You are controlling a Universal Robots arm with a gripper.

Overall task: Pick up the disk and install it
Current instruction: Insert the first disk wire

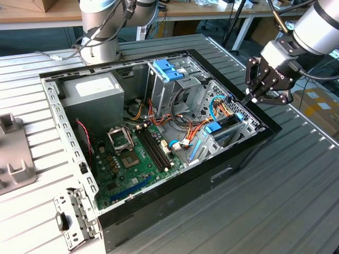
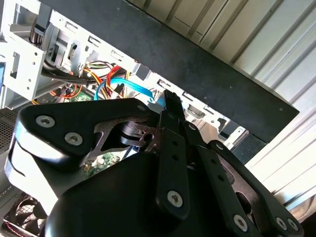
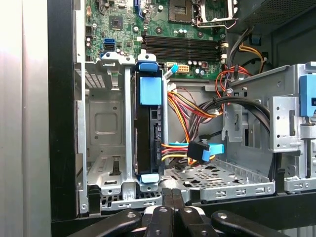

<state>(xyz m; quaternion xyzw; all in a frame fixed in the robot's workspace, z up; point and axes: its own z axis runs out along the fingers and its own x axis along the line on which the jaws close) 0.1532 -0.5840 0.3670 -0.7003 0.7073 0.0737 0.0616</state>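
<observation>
The disk (image 3: 148, 133), a dark drive with bright blue rails and a blue tab, stands on edge inside the metal drive cage (image 3: 106, 128) of the open computer case. In the exterior view the disk (image 1: 223, 127) sits in the cage at the case's right end. My gripper (image 1: 248, 99) hovers just outside the case's black edge, above and to the exterior view's right of the disk. Its fingers are shut together with nothing between them, as both wrist views show (image 3: 173, 193) (image 2: 170, 98). It is not touching the disk.
The case holds a green motherboard (image 1: 135, 153), a grey power-supply box (image 1: 92, 92), a pale blue bracket (image 1: 168, 69) on the upper cage, and orange and yellow cables (image 3: 190, 111). A loose metal bracket (image 1: 74, 217) lies on the slatted table (image 1: 286, 201). The arm's base (image 1: 100, 32) stands behind.
</observation>
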